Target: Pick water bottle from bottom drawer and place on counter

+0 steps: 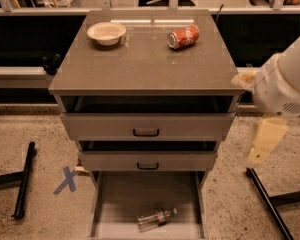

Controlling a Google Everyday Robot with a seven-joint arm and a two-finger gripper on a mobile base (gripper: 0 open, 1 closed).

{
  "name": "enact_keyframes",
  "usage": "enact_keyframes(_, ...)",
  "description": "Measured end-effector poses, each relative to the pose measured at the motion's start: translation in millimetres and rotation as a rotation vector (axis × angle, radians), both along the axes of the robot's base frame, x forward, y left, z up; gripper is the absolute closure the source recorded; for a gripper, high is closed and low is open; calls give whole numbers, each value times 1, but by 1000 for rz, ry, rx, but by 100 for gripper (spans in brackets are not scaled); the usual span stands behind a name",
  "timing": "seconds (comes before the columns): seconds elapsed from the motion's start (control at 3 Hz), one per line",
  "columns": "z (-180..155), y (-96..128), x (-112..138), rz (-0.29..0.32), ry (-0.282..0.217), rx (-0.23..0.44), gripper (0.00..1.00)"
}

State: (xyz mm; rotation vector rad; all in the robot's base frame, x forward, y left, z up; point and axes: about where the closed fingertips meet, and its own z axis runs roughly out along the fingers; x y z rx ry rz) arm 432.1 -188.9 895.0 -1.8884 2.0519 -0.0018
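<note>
The water bottle (156,218) lies on its side on the floor of the bottom drawer (110,204), near its front edge, cap pointing right. The bottom drawer is pulled fully open. The counter (140,64) is the glossy top of the cabinet. My gripper (264,143) hangs below the white arm at the right of the cabinet, level with the upper drawers, well above and to the right of the bottle. It holds nothing that I can see.
A red soda can (183,36) lies on the counter at the back right and a cream bowl (106,33) at the back left. The two upper drawers (146,132) stand slightly open. Black stand legs lie on the floor left (24,179) and right (270,204). A blue tape X (67,180) marks the floor.
</note>
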Motion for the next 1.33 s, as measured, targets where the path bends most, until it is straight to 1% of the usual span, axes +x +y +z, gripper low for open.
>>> enact_keyframes(0.33, -48, 19, 2, 98, 15, 54, 0)
enact_keyframes(0.67, -122, 51, 4, 198, 58, 126, 0)
enact_keyframes(1.0, -124, 51, 4, 200, 58, 125, 0)
enact_keyframes(1.33, -130, 73, -12, 294, 67, 153, 0)
